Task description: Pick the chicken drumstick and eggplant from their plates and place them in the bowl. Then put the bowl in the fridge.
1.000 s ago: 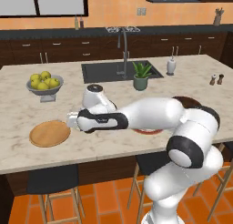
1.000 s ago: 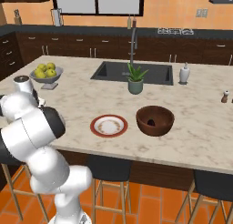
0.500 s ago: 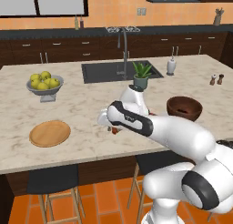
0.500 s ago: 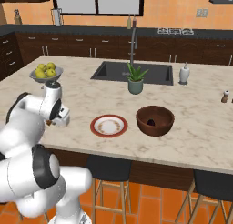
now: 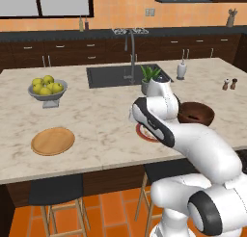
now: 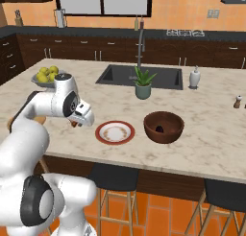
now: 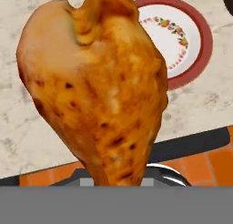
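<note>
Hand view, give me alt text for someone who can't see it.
A golden-brown chicken drumstick, held in the gripper, hangs close to the camera above a marble counter. Behind it sits an empty white plate with a dark red rim.

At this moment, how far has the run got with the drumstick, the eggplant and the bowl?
Done: a dark item, probably the eggplant, already lies in the bowl, and both the white plate and wooden plate are bare. In hand: the gripper is shut on the chicken drumstick, above the counter beside the white plate. Left: drop it in the bowl, then take the bowl to the fridge.
</note>
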{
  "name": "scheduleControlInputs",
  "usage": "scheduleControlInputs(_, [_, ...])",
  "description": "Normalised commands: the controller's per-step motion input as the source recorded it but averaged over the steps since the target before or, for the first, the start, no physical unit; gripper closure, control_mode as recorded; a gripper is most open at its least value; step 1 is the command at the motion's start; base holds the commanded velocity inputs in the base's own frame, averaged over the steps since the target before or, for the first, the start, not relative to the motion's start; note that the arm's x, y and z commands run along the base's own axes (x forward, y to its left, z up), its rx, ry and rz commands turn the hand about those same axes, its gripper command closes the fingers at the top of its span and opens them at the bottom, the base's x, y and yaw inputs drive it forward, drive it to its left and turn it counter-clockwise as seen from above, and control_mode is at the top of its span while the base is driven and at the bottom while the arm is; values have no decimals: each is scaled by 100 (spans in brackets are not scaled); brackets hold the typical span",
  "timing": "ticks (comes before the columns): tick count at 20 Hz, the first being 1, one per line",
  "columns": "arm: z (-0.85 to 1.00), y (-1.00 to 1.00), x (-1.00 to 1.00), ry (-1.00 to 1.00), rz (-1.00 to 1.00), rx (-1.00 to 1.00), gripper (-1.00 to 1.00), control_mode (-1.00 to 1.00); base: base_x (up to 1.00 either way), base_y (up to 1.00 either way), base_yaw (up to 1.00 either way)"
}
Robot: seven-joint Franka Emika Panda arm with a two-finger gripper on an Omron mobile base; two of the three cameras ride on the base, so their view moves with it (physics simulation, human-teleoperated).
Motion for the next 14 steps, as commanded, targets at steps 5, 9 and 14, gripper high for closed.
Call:
scheduleControlInputs(5, [8,-100,30,-1,-14,-25,100,-100,0,0,0])
scheduleControlInputs(9, [11,-100,67,6,-4,-5,100,-100,0,0,0])
scheduleControlInputs(14, [18,-100,42,6,0,5,100,-100,0,0,0])
